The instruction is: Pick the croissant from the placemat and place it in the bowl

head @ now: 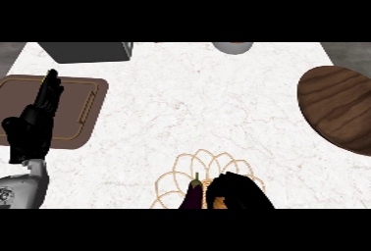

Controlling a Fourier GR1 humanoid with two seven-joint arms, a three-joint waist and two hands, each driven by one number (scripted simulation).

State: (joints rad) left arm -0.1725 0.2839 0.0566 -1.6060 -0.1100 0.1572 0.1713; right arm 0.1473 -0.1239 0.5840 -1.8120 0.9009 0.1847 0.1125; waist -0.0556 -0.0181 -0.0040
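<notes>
Golden croissant (216,200) lies on the wire-patterned placemat (206,169) at the head view's lower edge, mostly hidden under the right robot hand (243,193), whose fingers curl round it. An aubergine (193,195) sits just beside it. The left robot hand (36,125) rests with straight fingers over a brown tray (76,112). The wooden bowl (340,108) stands well apart on the marble worktop (196,103).

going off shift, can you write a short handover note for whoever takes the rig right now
Left hand: open, resting fingers up over the brown tray at the left.
Right hand: down on the placemat at the near edge, fingers curled round the croissant, which is mostly hidden. An eggplant lies right beside it.
Wooden bowl: far right, nothing visible in it.
Done: hand closed on the croissant.
Left: lift, carry right, place in bowl.
</notes>
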